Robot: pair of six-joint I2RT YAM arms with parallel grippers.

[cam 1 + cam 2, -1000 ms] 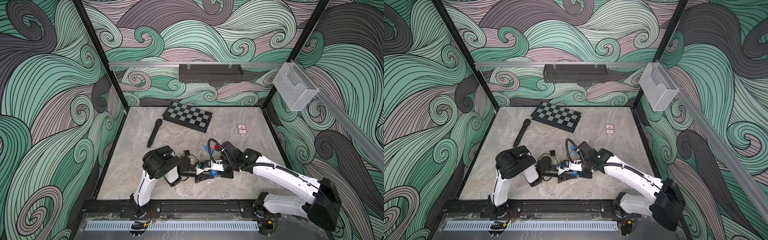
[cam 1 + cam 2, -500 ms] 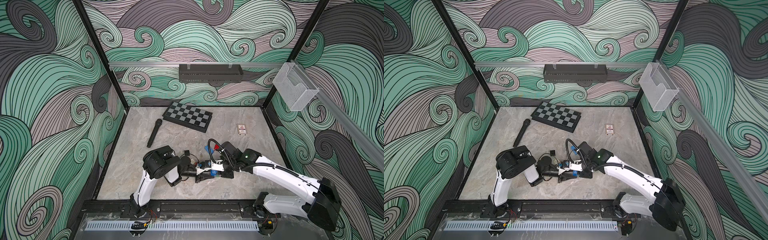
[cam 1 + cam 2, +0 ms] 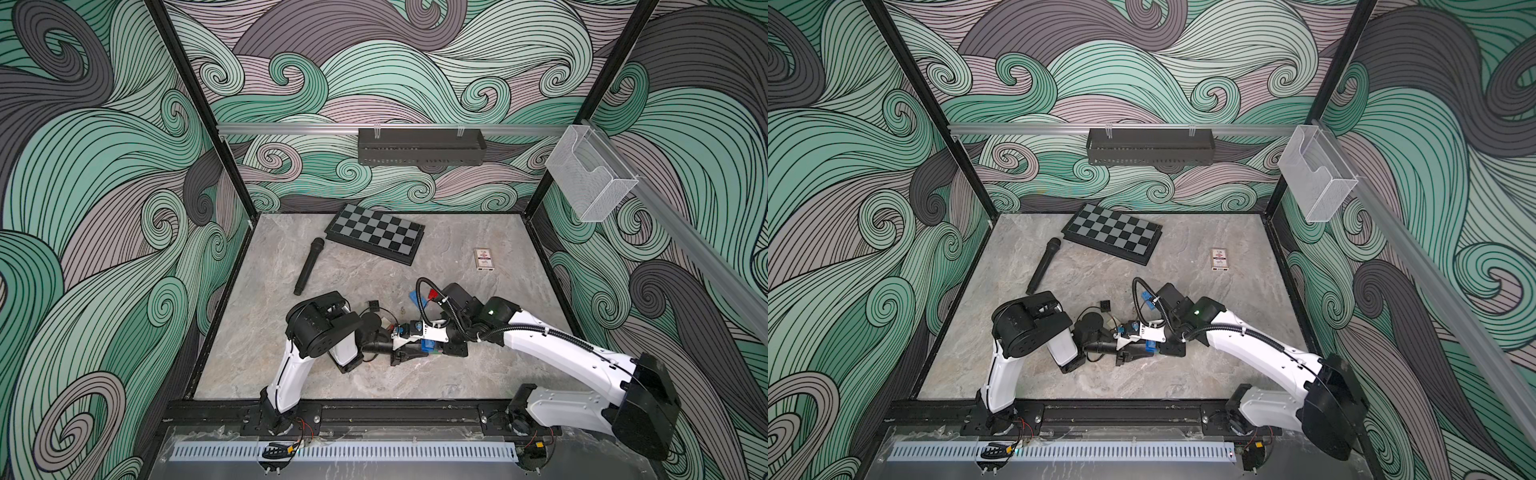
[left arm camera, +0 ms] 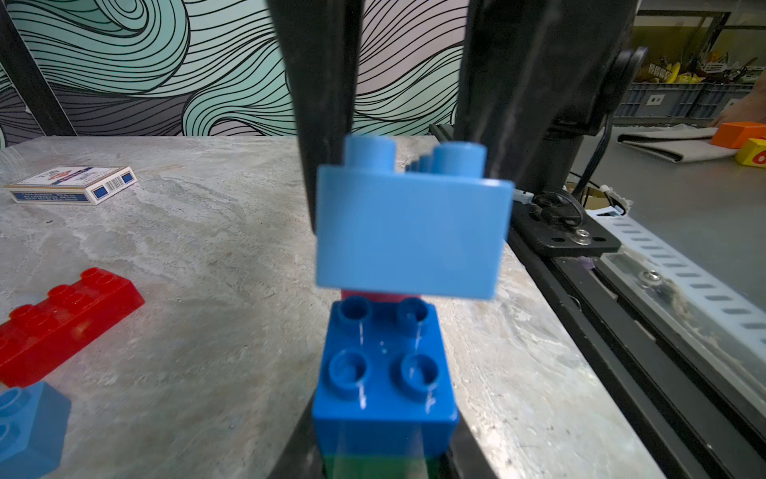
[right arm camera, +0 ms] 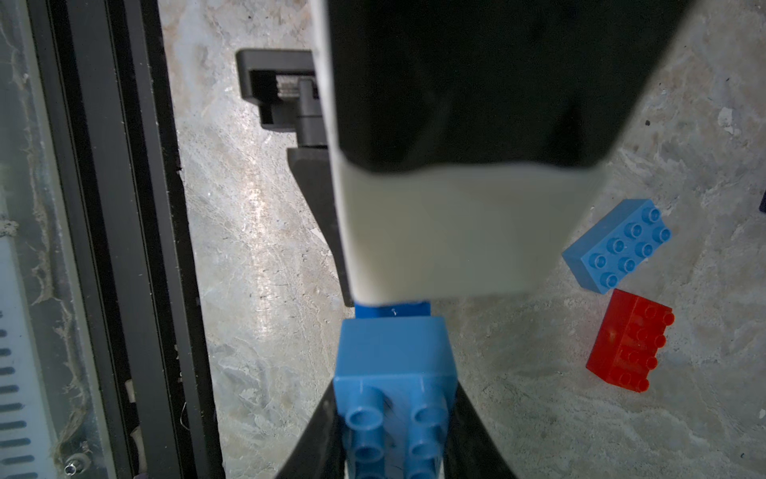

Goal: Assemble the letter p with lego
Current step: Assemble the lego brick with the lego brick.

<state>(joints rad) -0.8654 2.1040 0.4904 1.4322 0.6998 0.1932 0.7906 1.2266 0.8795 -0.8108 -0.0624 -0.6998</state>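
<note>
Blue plastic marks the work site in both top views: the lego (image 3: 428, 345) sits near the front of the table (image 3: 415, 382), where my two arms meet. The chessboard (image 3: 376, 237) and card box (image 3: 483, 259) lie well apart at the back.

Left wrist view: my left claw (image 4: 383, 414) is clamped on a dark blue brick (image 4: 385, 373) stacked on a green brick (image 4: 381, 466), its studs bare. My right claw (image 4: 414, 174) grips a light blue brick (image 4: 414, 236) just above it, slightly tilted. Whether they touch cannot be confirmed. A red brick (image 4: 62, 315) lies loose, unused.

Right wrist view: the right claw is closed on the light blue brick (image 5: 393, 365), lined up with the dark blue one (image 5: 391, 309).

Judgement: one claw braces the stack so that the other can press. The tilt risks a poor seat.
</note>
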